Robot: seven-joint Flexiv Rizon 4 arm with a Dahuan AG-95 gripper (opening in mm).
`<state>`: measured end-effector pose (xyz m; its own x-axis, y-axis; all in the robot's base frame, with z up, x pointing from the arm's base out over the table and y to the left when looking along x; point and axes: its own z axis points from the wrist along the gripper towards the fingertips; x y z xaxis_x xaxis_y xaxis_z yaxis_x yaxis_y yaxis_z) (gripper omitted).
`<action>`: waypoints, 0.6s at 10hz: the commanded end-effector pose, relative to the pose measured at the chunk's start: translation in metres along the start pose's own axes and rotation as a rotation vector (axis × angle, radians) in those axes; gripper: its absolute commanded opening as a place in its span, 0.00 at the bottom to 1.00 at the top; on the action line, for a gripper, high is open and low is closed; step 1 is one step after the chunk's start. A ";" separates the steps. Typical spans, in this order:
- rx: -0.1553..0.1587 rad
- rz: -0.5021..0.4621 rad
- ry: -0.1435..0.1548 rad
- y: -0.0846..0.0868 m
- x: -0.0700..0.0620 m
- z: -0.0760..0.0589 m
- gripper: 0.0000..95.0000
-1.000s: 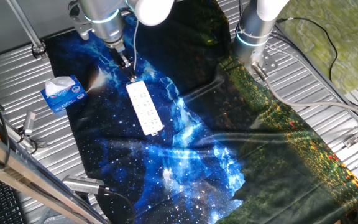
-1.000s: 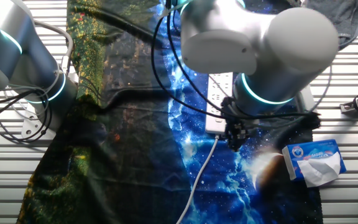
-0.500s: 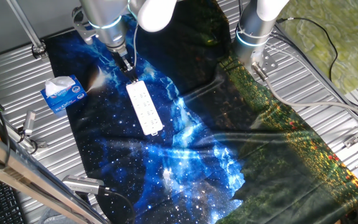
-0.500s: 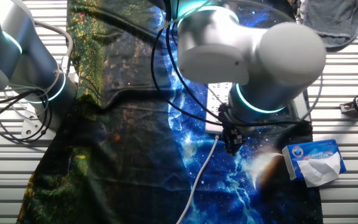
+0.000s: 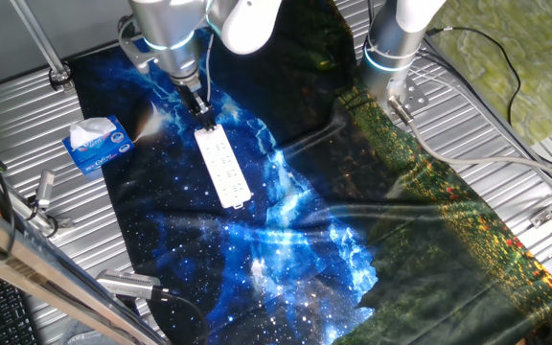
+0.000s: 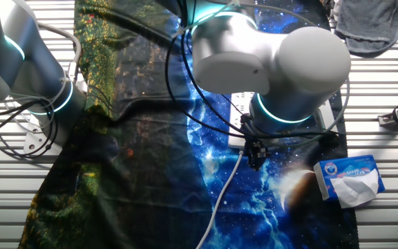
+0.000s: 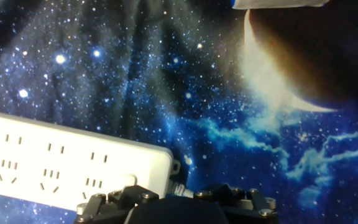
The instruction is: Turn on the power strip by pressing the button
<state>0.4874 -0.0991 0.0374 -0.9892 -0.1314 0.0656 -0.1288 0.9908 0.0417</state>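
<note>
The power strip is a long white bar lying on the starry blue cloth. Its thin white cord leaves the end nearest my gripper. My gripper points down at that cord end, right over or on it. In the other fixed view the gripper hangs just past the strip's end, and the arm hides most of the strip. In the hand view the strip lies at lower left, with its end by the dark gripper body. No view shows a gap or a touch between the fingertips.
A blue-and-white tissue box sits on the cloth's edge left of the strip; it also shows in the other fixed view. A second arm's base stands at the back. Metal rods and clamps lie at the left table edge.
The arm has shifted slightly, and the gripper has crept a little closer over the strip's cord end. The strip and tissue box have not moved.
</note>
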 end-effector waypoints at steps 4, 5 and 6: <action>0.004 -0.004 -0.001 0.000 0.000 0.007 0.80; 0.005 -0.007 -0.001 0.000 0.001 0.010 0.80; 0.005 -0.009 -0.002 0.000 0.002 0.013 0.80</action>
<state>0.4848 -0.0981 0.0237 -0.9882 -0.1399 0.0618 -0.1378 0.9897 0.0378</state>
